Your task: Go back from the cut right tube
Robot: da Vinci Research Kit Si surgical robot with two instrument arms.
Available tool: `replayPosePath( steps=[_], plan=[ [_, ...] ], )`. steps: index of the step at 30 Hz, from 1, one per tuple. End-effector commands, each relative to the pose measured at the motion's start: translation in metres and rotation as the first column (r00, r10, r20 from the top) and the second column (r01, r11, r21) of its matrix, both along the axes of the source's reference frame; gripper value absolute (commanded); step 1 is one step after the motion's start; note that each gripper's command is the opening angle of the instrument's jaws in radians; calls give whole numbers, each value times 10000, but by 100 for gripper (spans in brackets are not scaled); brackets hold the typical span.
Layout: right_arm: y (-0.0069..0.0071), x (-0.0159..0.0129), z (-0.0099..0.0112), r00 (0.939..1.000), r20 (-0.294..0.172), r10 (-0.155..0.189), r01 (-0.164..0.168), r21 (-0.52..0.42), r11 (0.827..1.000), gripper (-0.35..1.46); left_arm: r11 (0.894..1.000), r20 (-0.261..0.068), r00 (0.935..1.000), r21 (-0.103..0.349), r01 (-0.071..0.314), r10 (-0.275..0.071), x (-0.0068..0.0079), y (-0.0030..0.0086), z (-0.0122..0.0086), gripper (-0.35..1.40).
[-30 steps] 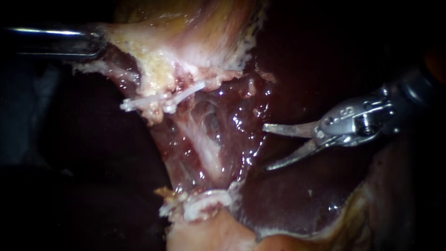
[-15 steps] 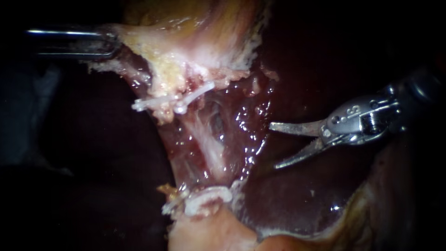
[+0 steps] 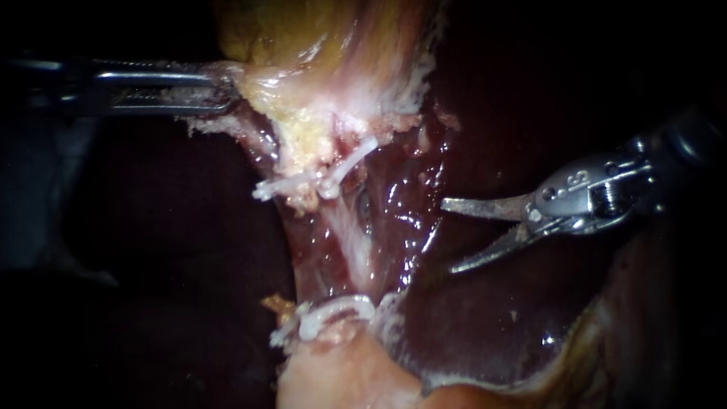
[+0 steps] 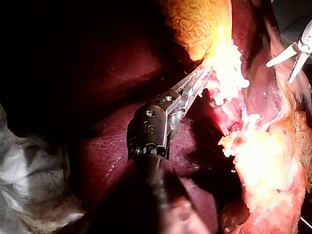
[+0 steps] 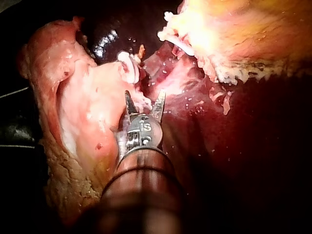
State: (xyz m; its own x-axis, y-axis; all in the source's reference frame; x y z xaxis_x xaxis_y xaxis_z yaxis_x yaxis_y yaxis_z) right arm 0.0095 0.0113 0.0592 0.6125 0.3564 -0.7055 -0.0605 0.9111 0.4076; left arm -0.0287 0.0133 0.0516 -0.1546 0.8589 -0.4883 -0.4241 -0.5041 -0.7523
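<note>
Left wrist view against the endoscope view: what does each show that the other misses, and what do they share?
Only the left wrist view: the left instrument with its wrist joint and shaft over the liver, and a grey cloth beside the liver. Only the endoscope view: two sets of white clips, the upper clip and the lower clip; glare hides them in the wrist view. Both: the left instrument's jaws shut on the gallbladder edge, and the right instrument with jaws open, nothing between them.

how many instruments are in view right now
2. The left instrument is shut on pale tissue at upper left; the right instrument, jaws open, sits at right, gripping nothing.
</note>
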Motion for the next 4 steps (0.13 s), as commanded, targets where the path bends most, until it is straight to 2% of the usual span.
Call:
replayPosePath(
  steps=[1,4],
  plan=[
    [0,0,0,10000,1,-1,1,3,10000,145,10000,-9,10000,3,2,-2,0,0,0,-35],
    [0,1,0,10000,4,4,-4,3,10000,145,10000,-8,10000,3,0,0,0,0,0,-35]
  ],
)
